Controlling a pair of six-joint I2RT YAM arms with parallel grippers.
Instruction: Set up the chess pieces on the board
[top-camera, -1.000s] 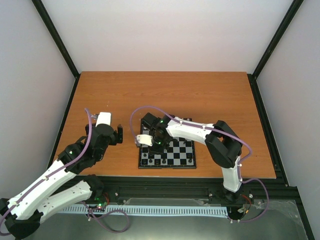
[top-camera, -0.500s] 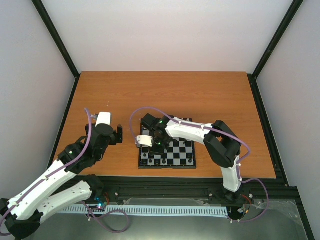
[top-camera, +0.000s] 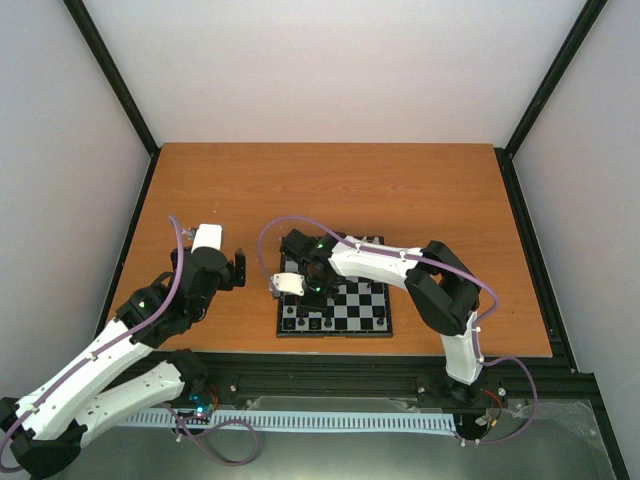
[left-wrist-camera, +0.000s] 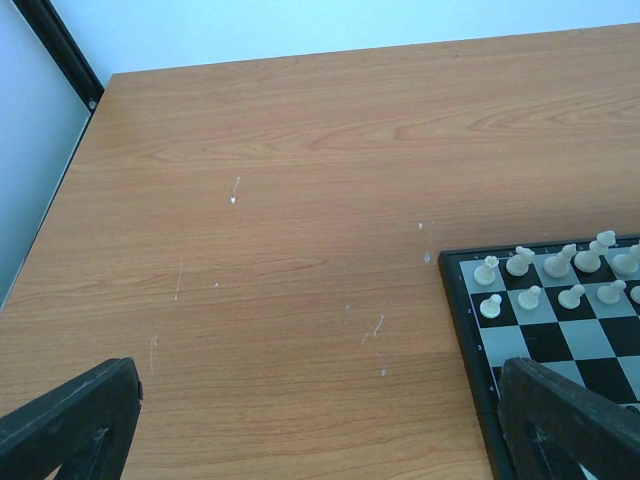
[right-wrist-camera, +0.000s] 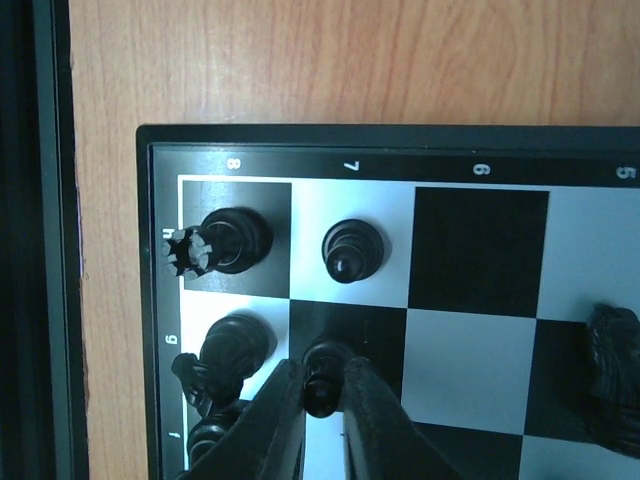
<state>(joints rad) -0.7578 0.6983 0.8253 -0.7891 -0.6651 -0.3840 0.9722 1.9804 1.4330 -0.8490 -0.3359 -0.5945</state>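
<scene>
Right gripper (right-wrist-camera: 322, 378): you have it narrowed almost to closing, fingers (right-wrist-camera: 275, 425) pressed against both sides of a black pawn (right-wrist-camera: 321, 392). The pawn is over a dark square, one row in from the board (right-wrist-camera: 300, 135) edge. You cannot tell from the wrist view whether its base rests on the square or is lifted.

Around it:
- A black knight (right-wrist-camera: 225, 352) stands just beside the held pawn, on the edge row.
- A black rook (right-wrist-camera: 228, 242) is on the corner square.
- A second black pawn (right-wrist-camera: 352, 250) is on the light square next to the rook.

Left gripper (left-wrist-camera: 318, 400): spread wide and holding nothing. It hangs over bare surface (left-wrist-camera: 300, 200) to the left of the board and is not touching it.

White pieces (left-wrist-camera: 560, 275) stand in two rows along the board's far end. The board lies near the surface's near edge.
</scene>
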